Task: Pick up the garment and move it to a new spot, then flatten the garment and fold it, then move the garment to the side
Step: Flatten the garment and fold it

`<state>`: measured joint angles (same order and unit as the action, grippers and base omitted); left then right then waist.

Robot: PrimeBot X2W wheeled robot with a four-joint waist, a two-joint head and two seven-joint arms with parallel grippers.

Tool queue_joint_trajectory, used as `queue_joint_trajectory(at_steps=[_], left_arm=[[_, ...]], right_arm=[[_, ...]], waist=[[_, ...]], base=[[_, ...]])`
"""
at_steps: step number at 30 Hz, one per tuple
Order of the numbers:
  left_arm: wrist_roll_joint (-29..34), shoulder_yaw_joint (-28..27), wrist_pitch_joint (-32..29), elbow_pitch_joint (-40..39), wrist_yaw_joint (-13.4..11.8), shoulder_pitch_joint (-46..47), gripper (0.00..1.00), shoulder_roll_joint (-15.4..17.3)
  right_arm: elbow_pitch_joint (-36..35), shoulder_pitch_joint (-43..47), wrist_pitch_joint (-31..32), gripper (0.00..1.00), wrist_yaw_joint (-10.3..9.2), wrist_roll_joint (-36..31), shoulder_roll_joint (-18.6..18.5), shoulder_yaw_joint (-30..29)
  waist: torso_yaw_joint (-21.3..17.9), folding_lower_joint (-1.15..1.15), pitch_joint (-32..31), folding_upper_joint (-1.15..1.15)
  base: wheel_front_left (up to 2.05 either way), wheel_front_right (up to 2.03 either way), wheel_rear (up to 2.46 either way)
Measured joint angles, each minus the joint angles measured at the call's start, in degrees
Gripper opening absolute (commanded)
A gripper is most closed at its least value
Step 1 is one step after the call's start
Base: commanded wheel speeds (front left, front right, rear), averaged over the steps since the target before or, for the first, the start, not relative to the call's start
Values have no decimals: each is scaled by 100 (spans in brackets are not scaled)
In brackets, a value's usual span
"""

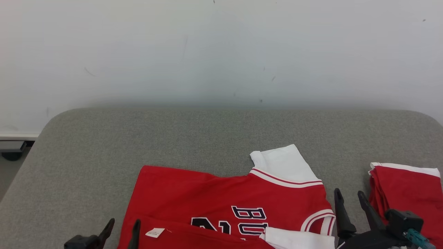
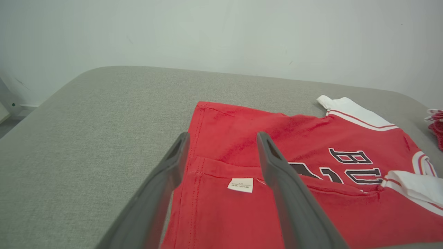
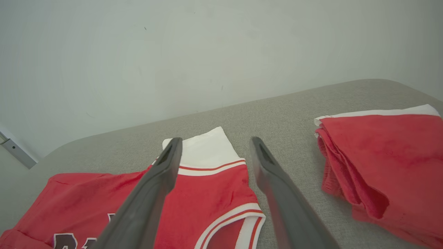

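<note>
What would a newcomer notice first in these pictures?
The bright red jersey with white sleeves and dark lettering, spread on the near half of the grey table. Next, a second red garment folded at the table's right side. The left gripper stands open at the jersey's left edge, the right gripper open between the two garments.

red jersey (image 1: 221, 197) with white sleeves and dark lettering lies partly folded on grey cushion (image 1: 104, 145).
</note>
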<state>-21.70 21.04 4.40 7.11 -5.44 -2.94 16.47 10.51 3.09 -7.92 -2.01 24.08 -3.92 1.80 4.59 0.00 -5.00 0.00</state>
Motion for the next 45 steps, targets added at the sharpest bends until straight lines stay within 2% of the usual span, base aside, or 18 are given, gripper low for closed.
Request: queue_joint_trajectory(at_steps=[6,10,17,24,29,34,38,45], left_arm=[[-9,93,-665,367,202,669,100,144],[-196,111,-1339,809,397,1167,100,164],[-364,-4,-2204,1592,452,2003,100,320],[-380,-213,-2781,2199,367,2579,100,494],[-379,-337,-3255,2519,86,2831,100,545],[-255,-370,-3584,2750,-18,3331,100,616],[-45,-322,-3753,3045,-63,3705,100,545],[152,-291,-3921,3363,-115,3750,100,552]], right_arm=[[-10,-19,-10,100,51,-58,-25,98],[-40,-22,36,100,59,-99,-42,181],[-145,-125,105,100,112,-159,-44,378],[-267,-120,196,100,152,-218,-47,482],[-353,-130,240,100,158,-265,-90,480],[-378,-303,246,100,178,-267,-80,499],[-376,-371,245,100,177,-267,-97,435],[-375,-454,245,100,177,-267,-105,431]], waist=[[-46,0,31,0],[-156,0,73,0],[-486,0,191,0],[-959,0,389,0],[-1288,1,639,0],[-1539,1,964,0],[-1666,1,1200,1],[-1696,1,1388,1]], base=[[0,0,0],[0,0,0],[0,0,0],[0,0,0],[0,0,0],[0,0,0],[0,0,0],[0,0,0]])
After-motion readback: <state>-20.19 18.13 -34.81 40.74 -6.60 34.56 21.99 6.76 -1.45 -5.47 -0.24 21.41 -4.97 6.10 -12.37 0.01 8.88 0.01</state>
